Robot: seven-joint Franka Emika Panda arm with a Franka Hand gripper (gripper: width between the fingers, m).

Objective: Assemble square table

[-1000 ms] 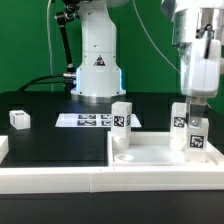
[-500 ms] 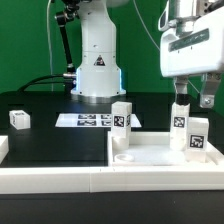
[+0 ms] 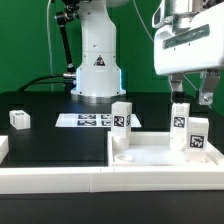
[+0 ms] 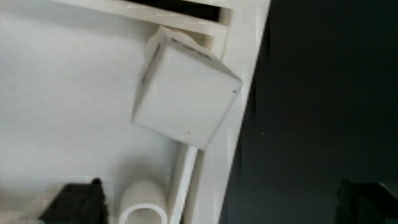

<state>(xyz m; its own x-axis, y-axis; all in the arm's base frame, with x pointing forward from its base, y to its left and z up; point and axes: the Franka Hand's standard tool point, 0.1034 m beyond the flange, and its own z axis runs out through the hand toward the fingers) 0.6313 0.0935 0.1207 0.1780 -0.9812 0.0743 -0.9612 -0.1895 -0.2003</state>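
Three legs stand upright on or at the square table top [image 3: 160,152], which lies tray-side up at the exterior view's right, against the long white rail [image 3: 60,176] at the front of the black work surface [image 3: 50,138]. Taking the top as the landmark: one leg [image 3: 122,116] stands at its far corner on the exterior view's left, and two more stand close together at its far and near corners on the exterior view's right, the rear leg [image 3: 180,117] just behind and beside the front leg [image 3: 196,133]. A fourth leg [image 3: 19,119] lies well apart from the top, out on the work surface toward the exterior view's left. The marker board [image 3: 84,120] lies flat beyond the top, before the white robot base [image 3: 98,65].

The gripper [image 3: 190,93] hangs directly above the right-hand pair, clear of both, its fingers [image 3: 176,89] spread and holding nothing. The relation that counts is vertical: the rear leg stands almost straight below the left of the two fingers in the exterior view, its long axis upright and in line with them. In the wrist view a leg [image 4: 183,92] shows from above, tilted in the frame, beside the top's rim [image 4: 210,190]. Judging from this, a straight descent would not bring the fingers around the rear leg, and the front leg stands so near that one finger could knock it.
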